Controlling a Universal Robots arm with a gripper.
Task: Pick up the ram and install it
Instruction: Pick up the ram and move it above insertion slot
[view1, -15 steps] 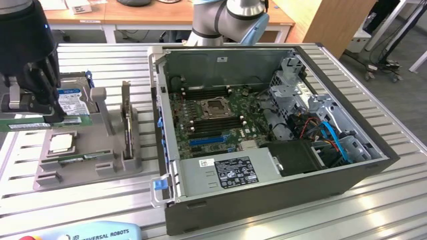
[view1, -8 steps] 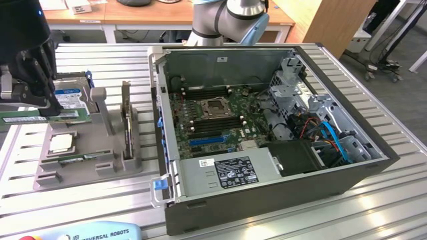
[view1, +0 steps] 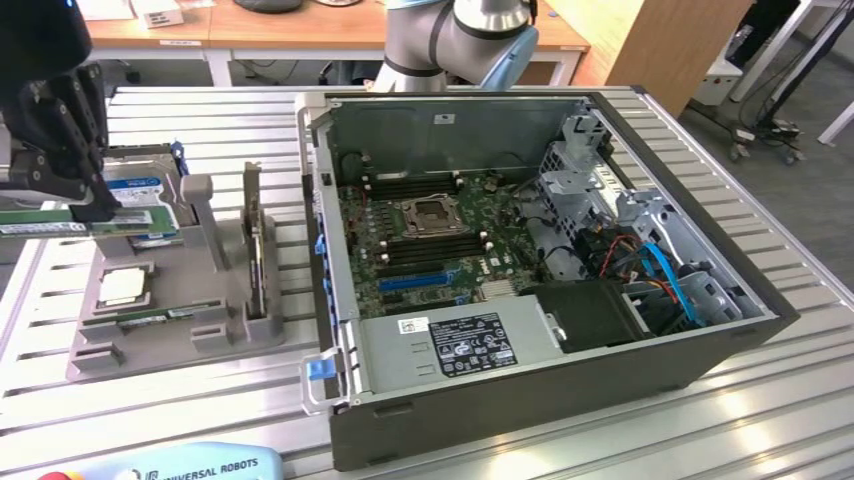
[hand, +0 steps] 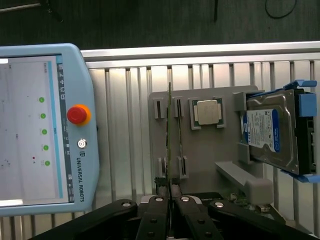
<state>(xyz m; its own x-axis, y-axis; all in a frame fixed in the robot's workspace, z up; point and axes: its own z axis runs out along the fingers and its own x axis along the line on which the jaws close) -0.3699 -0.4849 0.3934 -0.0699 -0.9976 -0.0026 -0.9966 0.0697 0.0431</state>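
My black gripper (view1: 83, 205) hangs at the exterior view's far left, above the grey parts holder (view1: 174, 320). It is shut on the ram (view1: 74, 224), a thin green stick with a white sticker, held level and lifted off the holder. In the wrist view the ram (hand: 170, 135) appears edge-on, running straight out from between the closed fingers (hand: 159, 210). The open computer case (view1: 721, 345) lies to the exterior view's right, with the motherboard (view1: 427, 235) and its long memory slots exposed.
The holder also carries a square silver processor (hand: 207, 112), a blue-labelled hard drive (hand: 267, 132) and an upright card (view1: 251, 240). A teach pendant (hand: 40, 130) with a red stop button lies at the table's near edge. A drive cage and cables fill the case's right side.
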